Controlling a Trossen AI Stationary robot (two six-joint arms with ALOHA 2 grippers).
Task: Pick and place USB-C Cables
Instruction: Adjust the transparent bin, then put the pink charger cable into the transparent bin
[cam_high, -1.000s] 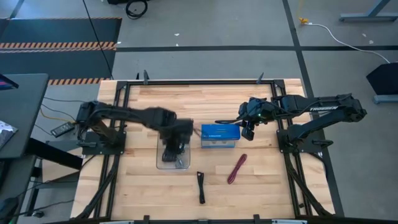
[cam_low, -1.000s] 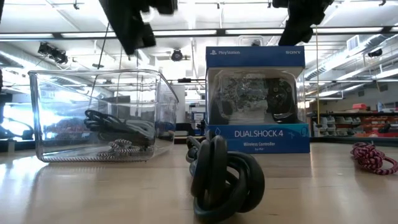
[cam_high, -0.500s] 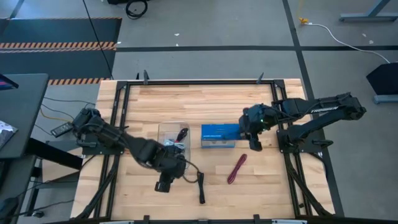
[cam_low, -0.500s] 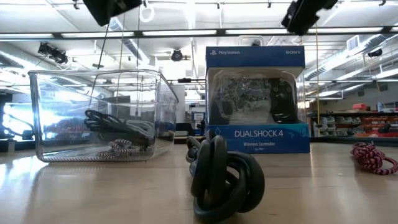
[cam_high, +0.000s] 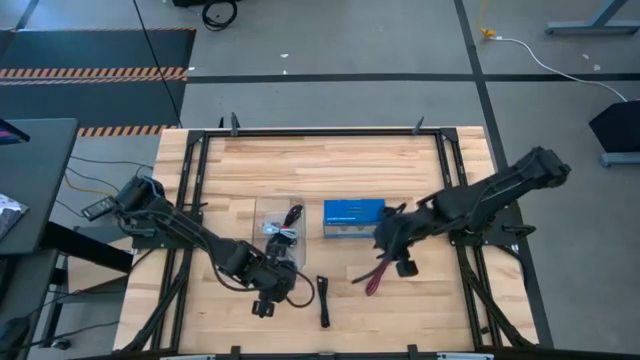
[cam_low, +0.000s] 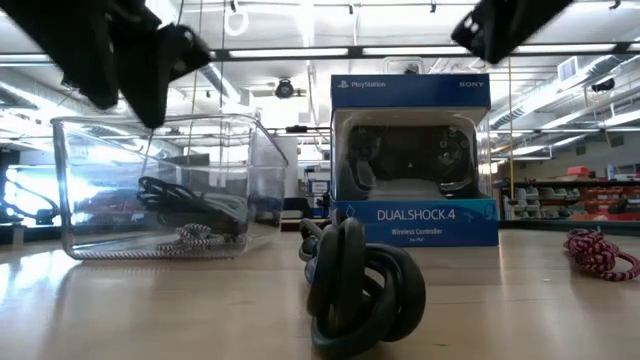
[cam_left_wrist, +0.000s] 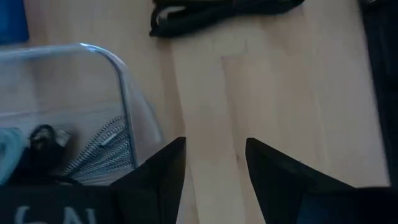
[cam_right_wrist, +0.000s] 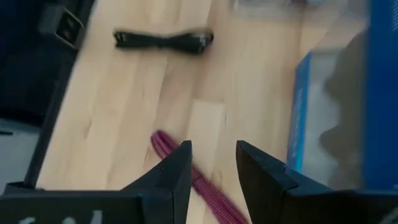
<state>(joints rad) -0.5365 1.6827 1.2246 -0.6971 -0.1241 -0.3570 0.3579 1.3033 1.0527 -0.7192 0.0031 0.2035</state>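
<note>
Left pincer (cam_high: 264, 305): held above the desk (cam_high: 330, 160) just in front of the clear tray (cam_high: 262, 212), between the tray and the black cable lying loose; its fingers (cam_left_wrist: 163, 177) are seen spread apart in the left wrist view, with nothing between them.

Right pincer (cam_high: 403, 262): poised over the desk just in front of the blue box (cam_high: 352, 217), beside the upper end of the maroon-pink cable; its fingers (cam_right_wrist: 177, 174) are parted and nothing is gripped — the cable is seen on the wood beyond the gap.

Maroon-pink cable (cam_high: 377, 274): laid on bare wood at a slant, in front of the box and to its right; apart from the black cable.

Loose black cable (cam_high: 323, 301): stretched out on the desk near the front edge, between the two pincers; shown coiled in the foreground of the low view (cam_low: 360, 290).

Clear tray: set to the left of the blue box, close beside it; several cable bundles (cam_high: 283, 225) are lain inside — a dark one and a speckled black-and-light one (cam_low: 192, 238) are made out through its wall, and a pale blue bit (cam_left_wrist: 9, 146) is glimpsed in the left wrist view.

Blue box: stood upright on the desk, near the middle.
</note>
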